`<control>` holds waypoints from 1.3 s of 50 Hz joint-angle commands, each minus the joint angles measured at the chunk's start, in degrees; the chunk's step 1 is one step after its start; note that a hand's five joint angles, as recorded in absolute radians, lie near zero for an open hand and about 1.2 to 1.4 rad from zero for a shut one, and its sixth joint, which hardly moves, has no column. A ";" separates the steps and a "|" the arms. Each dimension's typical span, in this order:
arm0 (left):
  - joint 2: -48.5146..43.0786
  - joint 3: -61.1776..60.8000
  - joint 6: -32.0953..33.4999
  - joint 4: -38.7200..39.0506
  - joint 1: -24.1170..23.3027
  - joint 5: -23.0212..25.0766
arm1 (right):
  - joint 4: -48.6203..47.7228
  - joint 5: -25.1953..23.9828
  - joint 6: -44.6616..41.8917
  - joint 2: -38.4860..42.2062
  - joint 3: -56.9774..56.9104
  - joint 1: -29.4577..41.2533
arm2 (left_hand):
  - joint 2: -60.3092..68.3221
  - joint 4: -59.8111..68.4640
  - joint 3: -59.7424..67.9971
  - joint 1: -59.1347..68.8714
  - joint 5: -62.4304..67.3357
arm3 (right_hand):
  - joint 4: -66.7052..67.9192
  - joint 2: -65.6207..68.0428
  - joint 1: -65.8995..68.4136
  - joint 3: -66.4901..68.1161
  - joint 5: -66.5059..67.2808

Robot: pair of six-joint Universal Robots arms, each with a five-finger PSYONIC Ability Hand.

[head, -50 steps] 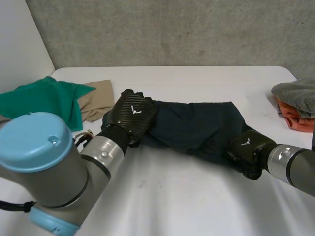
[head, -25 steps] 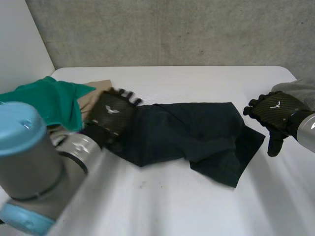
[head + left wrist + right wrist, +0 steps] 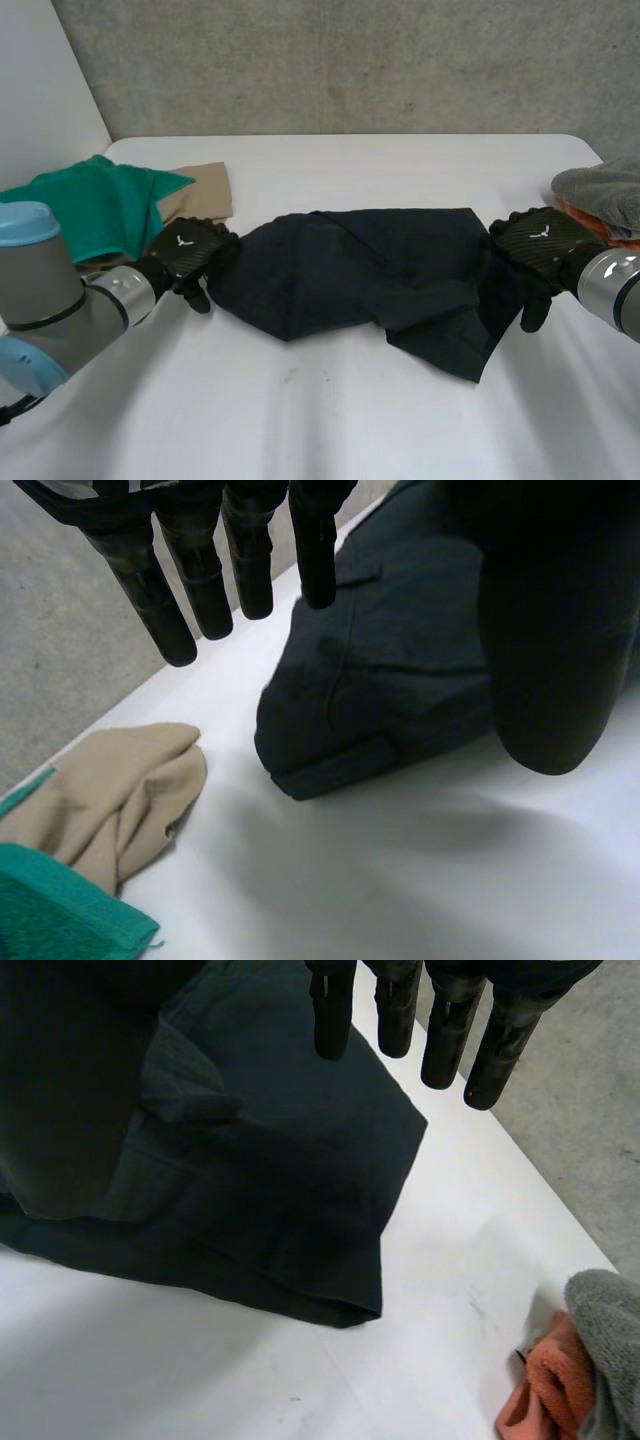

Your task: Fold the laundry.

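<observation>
A dark navy garment (image 3: pixel 370 275) lies crumpled across the middle of the white table (image 3: pixel 330 420). My left hand (image 3: pixel 185 250) hovers at its left end, with straight fingers (image 3: pixel 205 575) spread above the table beside the garment's rolled edge (image 3: pixel 380 695), holding nothing. My right hand (image 3: pixel 540 245) is at the garment's right end. Its straight fingers (image 3: pixel 440 1030) hang over the garment's far right corner (image 3: pixel 300 1190) and grip nothing.
A green cloth (image 3: pixel 95 205) and a beige cloth (image 3: pixel 200 195) lie at the table's far left; the beige one (image 3: pixel 125 795) is close beside my left hand. A grey cloth (image 3: pixel 605 190) rests on an orange one (image 3: pixel 550 1390) at the right edge.
Both hands have let go of the garment and opened. The left hand drew back leftward off the cloth; the right rose from the lower right corner to the right end. The garment spread out.
</observation>
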 commanded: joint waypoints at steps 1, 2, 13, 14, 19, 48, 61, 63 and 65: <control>-6.49 6.23 0.25 0.61 -0.45 -0.28 | -1.28 0.00 1.24 0.31 1.51 0.16 | 6.31 6.22 6.40 6.66 6.19 | -3.38 -2.47 -1.27 -2.07 -3.76; -7.02 6.67 0.25 0.70 -0.45 -0.28 | -1.46 0.00 1.33 0.31 1.60 0.16 | 7.31 7.23 7.41 7.66 7.19 | -3.38 -2.47 -1.27 -2.07 -3.76; -11.06 12.82 0.52 2.72 -2.30 -1.24 | -1.90 0.09 1.85 0.40 2.13 -0.36 | 60.96 60.87 61.05 61.31 60.83 | -3.38 -2.47 -1.27 -2.07 -3.76; -11.06 13.53 0.52 3.07 -2.39 -1.94 | -1.90 0.09 1.85 0.40 2.13 -0.36 | 60.96 60.87 61.05 61.31 60.84 | -3.38 -2.47 -1.27 -2.07 -3.76; -10.10 18.53 0.26 6.67 -2.12 -12.04 | -1.90 0.09 1.94 0.31 2.30 -0.45 | 60.96 60.87 61.05 61.31 60.84 | -3.38 -2.47 -1.27 -2.07 -3.76; -8.25 29.01 -29.54 22.59 -23.65 6.66 | -5.77 0.88 8.45 -0.66 0.55 -1.07 | 58.48 58.40 58.58 58.83 58.36 | -3.38 -2.47 -1.27 -2.07 -3.76; -4.15 25.31 -29.63 20.39 -31.04 3.08 | -6.91 -0.61 7.65 -0.83 -0.15 -6.61 | -4.30 -4.38 -4.20 -3.94 -4.42 | -3.38 -2.47 -1.27 -2.07 -3.76; -1.85 24.87 -29.45 19.87 -30.34 0.26 | -6.82 -1.22 7.22 -0.83 -0.77 -6.52 | -2.78 -2.87 -2.69 -2.43 -2.90 | -3.38 -2.47 -1.27 -2.07 -3.76; 1.39 23.83 -29.45 18.55 -28.68 -4.81 | -6.38 -2.89 5.55 -0.83 -1.91 -6.52 | 4.57 4.49 4.67 4.92 4.45 | -3.38 -2.47 -1.27 -2.07 -3.76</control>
